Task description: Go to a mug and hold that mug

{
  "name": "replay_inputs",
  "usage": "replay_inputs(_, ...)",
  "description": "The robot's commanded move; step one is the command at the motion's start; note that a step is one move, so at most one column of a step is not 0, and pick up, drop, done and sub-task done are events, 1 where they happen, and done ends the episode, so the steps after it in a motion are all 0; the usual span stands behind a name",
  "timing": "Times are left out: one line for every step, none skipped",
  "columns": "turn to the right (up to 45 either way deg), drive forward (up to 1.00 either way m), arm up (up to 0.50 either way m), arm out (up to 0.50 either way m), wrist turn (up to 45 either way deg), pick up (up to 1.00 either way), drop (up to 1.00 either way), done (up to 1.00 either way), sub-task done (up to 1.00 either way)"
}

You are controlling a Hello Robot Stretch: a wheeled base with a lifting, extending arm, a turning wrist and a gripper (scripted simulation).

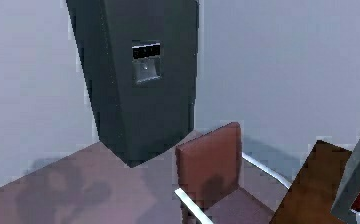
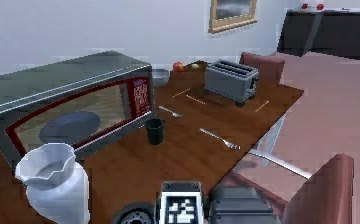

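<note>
Clearly logged dark mug (image 2: 155, 131) upright on table (image 2: 193, 160), just off control-panel end of microwave (image 2: 68, 105). Found gripper (image 2: 140, 213) on microwave's near side, far end not made out; could not tell whether holding anything. Judged mug farther out, nearly in line with reach.

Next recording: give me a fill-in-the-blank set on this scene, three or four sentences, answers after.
1. The small dark cylindrical mug stands on the brown wooden table beside the silver box-shaped ____ with a reddish door.
2. The silver two-slot toaster sits near a reddish-brown upholstered ____.
3. In the forward view, the tall dark grey ____ has a dispenser panel in its door.
4. A framed ____ hangs on the pale wall.
Answers: microwave; chair; refrigerator; picture.
</note>
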Motion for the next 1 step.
replay_inputs(0.0, 0.00, 0.00, 0.46, 0.0, 0.00, 0.00, 0.00, 0.00)
